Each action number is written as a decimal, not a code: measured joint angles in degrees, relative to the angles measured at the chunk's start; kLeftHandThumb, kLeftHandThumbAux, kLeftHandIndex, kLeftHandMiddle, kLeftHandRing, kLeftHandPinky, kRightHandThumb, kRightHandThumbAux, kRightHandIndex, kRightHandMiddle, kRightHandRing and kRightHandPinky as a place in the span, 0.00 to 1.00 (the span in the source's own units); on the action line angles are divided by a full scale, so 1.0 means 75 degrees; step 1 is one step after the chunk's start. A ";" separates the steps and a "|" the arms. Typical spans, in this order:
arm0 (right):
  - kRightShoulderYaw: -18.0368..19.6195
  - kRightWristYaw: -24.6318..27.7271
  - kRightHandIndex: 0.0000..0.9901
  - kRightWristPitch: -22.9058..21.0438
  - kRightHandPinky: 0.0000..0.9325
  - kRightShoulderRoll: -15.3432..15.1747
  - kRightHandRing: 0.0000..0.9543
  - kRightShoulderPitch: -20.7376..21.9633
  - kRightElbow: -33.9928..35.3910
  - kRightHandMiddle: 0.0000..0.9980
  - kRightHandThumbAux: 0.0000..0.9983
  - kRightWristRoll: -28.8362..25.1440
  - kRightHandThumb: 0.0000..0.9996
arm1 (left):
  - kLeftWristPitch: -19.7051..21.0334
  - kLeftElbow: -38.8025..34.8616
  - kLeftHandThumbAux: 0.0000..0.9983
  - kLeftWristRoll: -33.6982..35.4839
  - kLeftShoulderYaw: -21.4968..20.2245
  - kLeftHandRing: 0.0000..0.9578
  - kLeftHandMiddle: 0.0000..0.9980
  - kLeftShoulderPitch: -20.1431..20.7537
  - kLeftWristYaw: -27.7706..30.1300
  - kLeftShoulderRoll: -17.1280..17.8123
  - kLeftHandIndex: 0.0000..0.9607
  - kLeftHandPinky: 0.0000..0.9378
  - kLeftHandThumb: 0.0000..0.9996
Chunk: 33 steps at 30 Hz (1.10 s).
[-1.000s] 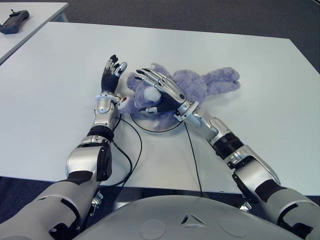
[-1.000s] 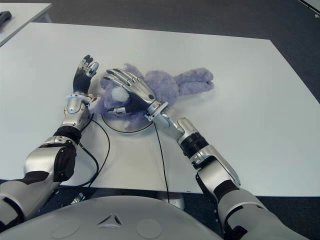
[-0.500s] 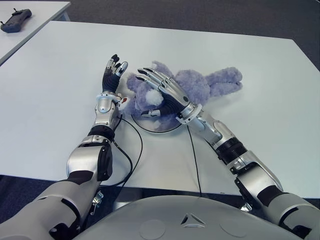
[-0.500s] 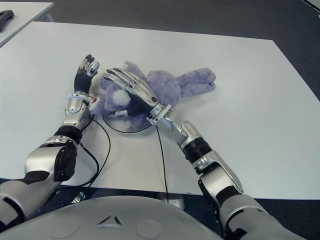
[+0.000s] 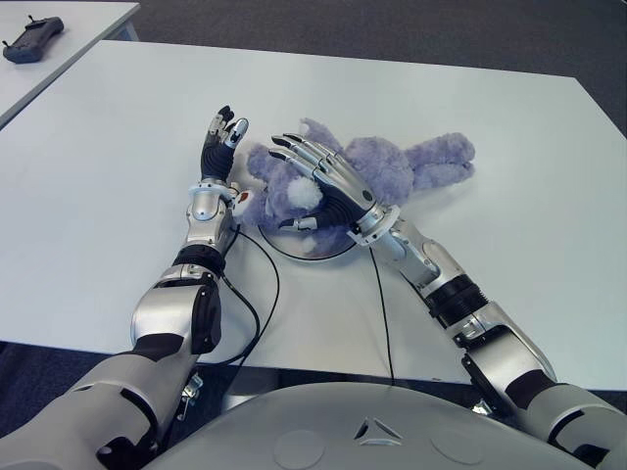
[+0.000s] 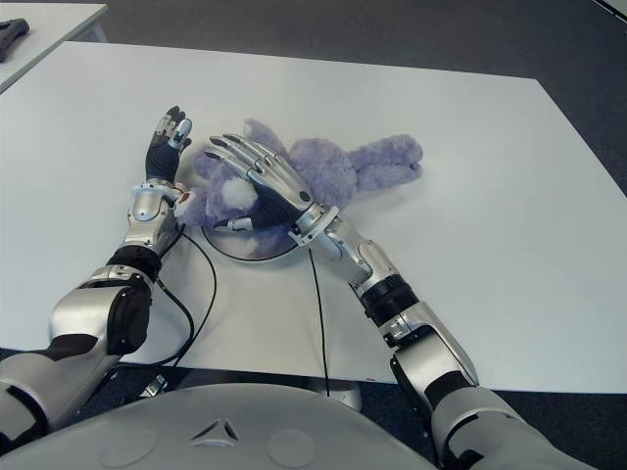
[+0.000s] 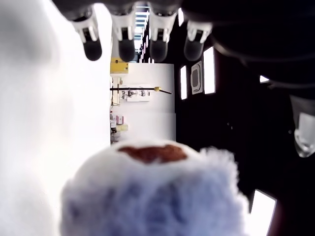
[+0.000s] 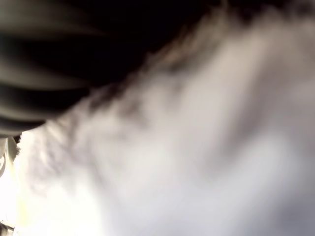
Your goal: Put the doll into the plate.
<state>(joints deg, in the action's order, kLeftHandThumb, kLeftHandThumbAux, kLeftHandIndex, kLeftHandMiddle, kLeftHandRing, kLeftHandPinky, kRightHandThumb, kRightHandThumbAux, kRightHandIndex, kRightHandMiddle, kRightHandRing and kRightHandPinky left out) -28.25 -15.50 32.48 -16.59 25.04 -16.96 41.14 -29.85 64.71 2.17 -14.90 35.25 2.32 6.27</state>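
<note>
Doll point(image 5: 392, 166): purple plush, lying over the plate point(image 5: 333, 249), legs toward 2 o'clock.
Right hand point(image 5: 323, 181): fingers spread flat across doll's head.
Left hand point(image 5: 217, 147): fingers straight, at doll's 9 o'clock.
Table point(image 5: 118, 127): white.

No readable text, labels, brands or numbers anywhere.

Desk point(image 5: 509, 137), white: one plate point(image 5: 312, 251) near its front middle; one purple doll point(image 5: 392, 168), front part over plate, rest on desk.
</note>
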 measured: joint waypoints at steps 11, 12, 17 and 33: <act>0.0179 0.0311 0.00 -0.0002 0.00 0.0073 0.00 0.0000 0.0239 0.00 0.36 -0.0243 0.07 | -0.0001 0.0000 0.40 0.0001 -0.0014 0.00 0.00 0.0007 -0.0054 -0.0010 0.00 0.00 0.00; 0.0200 0.0352 0.00 -0.0003 0.00 0.0082 0.00 0.0000 0.0254 0.00 0.36 -0.0288 0.07 | -0.0001 0.0000 0.40 0.0001 -0.0020 0.00 0.00 0.0008 -0.0054 -0.0011 0.00 0.00 0.00; 0.0287 0.0519 0.00 -0.0003 0.00 0.0099 0.00 0.0000 0.0289 0.00 0.35 -0.0417 0.06 | 0.0004 0.0001 0.40 0.0007 -0.0050 0.00 0.00 0.0017 -0.0054 -0.0022 0.00 0.00 0.00; 0.0459 0.0873 0.00 -0.0003 0.00 0.0145 0.00 0.0002 0.0313 0.00 0.32 -0.0629 0.07 | 0.0008 0.0003 0.38 0.0005 -0.0065 0.00 0.01 0.0028 -0.0064 -0.0037 0.00 0.00 0.00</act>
<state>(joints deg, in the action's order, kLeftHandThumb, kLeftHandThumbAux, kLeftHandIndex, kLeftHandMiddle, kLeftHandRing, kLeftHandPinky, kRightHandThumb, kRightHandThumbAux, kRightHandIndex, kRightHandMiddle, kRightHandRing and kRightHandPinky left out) -24.81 -8.95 32.45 -15.50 25.06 -14.61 36.42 -29.79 64.73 2.21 -15.39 35.46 1.85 5.99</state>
